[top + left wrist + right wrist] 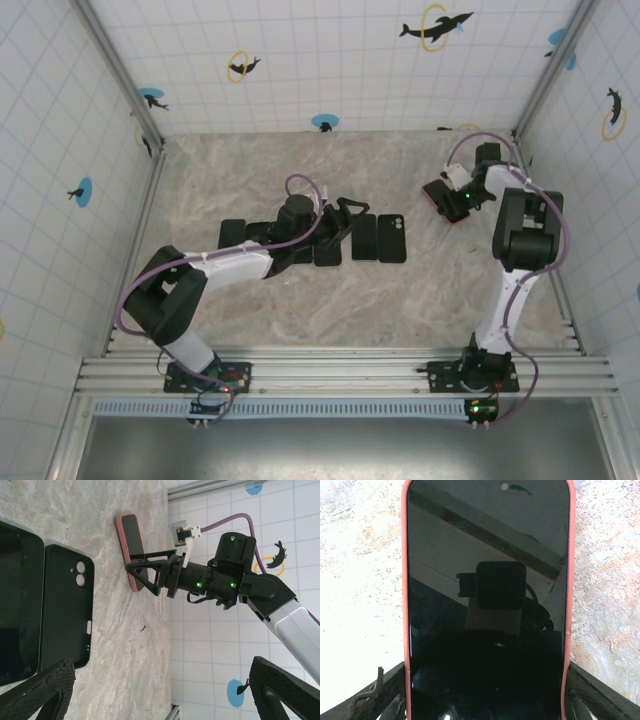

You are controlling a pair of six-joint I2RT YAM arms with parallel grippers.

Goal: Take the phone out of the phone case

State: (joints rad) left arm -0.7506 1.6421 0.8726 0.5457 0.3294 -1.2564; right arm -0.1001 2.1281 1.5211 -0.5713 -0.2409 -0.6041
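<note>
From above, the right gripper [447,198] sits over the pink phone case [451,217], well apart from the left gripper [340,225]. The left jaws are spread wide with nothing between them. Just past its fingertips lie a black slab [364,237] and an empty black case [392,238], side by side.

From the left wrist, that hand's fingertips [47,687] stand far apart. The empty black case lies just ahead of the nearer one. Well beyond them the right gripper straddles the pink case, one finger along each long side. I cannot tell whether the case lies flat or is tipped.

From the right wrist, the phone [487,605] faces the camera, seated inside the pink rim and running straight out from between the fingers [392,687]. Both fingers meet the rim's long edges, so this hand looks closed on the case.

The step in hand seems to be securing the cased phone; the phone is not yet out. The next move likely calls for the right hand to bring the cased phone across toward the left hand. The right hand would need to hold without pinching the case onto the phone.
</note>
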